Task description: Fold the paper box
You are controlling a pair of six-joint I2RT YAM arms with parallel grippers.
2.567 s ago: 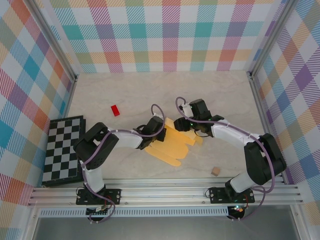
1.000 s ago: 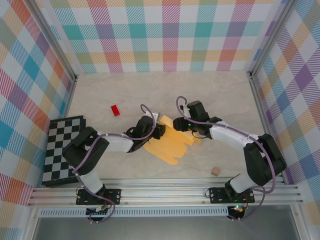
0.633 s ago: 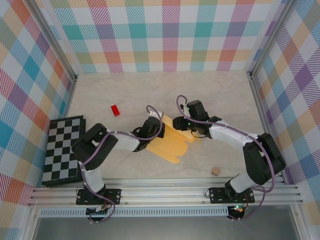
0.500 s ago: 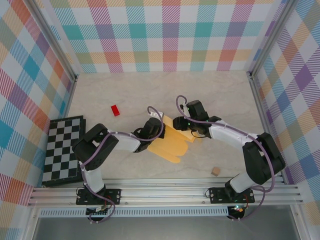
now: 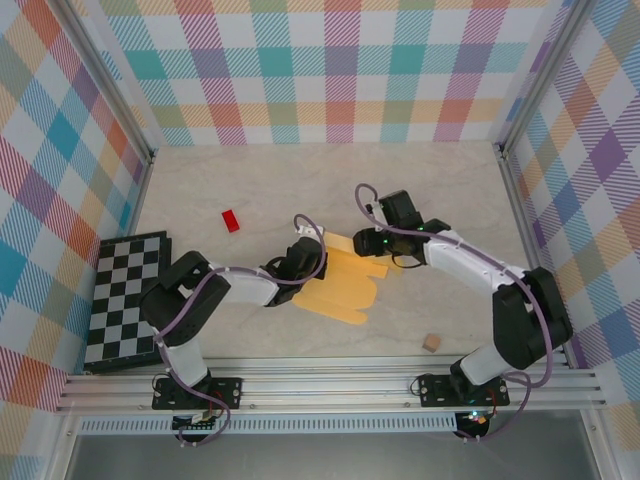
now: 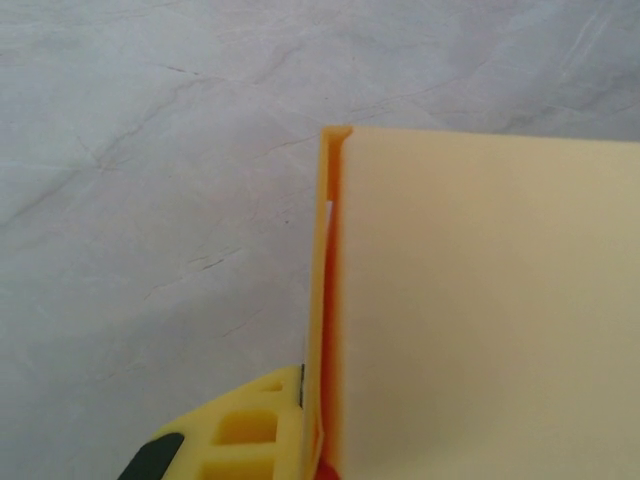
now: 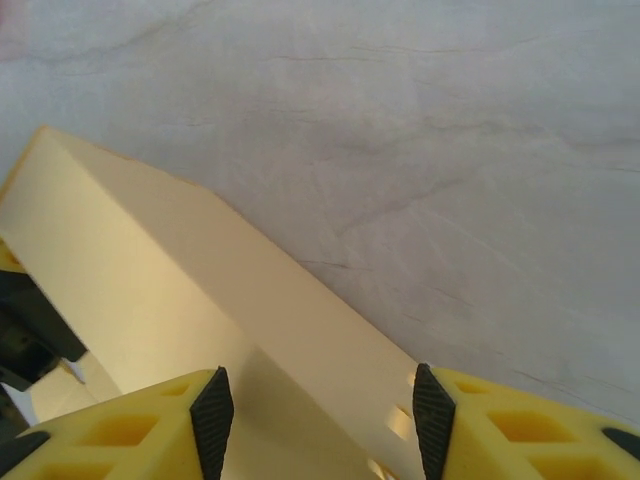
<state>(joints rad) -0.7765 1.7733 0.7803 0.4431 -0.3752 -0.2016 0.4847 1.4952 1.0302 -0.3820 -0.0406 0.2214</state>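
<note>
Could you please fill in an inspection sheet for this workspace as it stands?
Surface: pale marbled table.
Job's things: yellow paper box, partly folded, mid-table.
Clutter: red block, tan cube, chessboard at the left edge.
Grippers: left gripper shut on the paper box's edge; right gripper open over it.
Cables: purple cables, hanging in loose loops.
Surroundings: plaid walls on three sides.

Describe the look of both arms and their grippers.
The left arm and right arm have white links, black joints and looping purple cables. The fingers are yellow latticed plastic with black pads.
</note>
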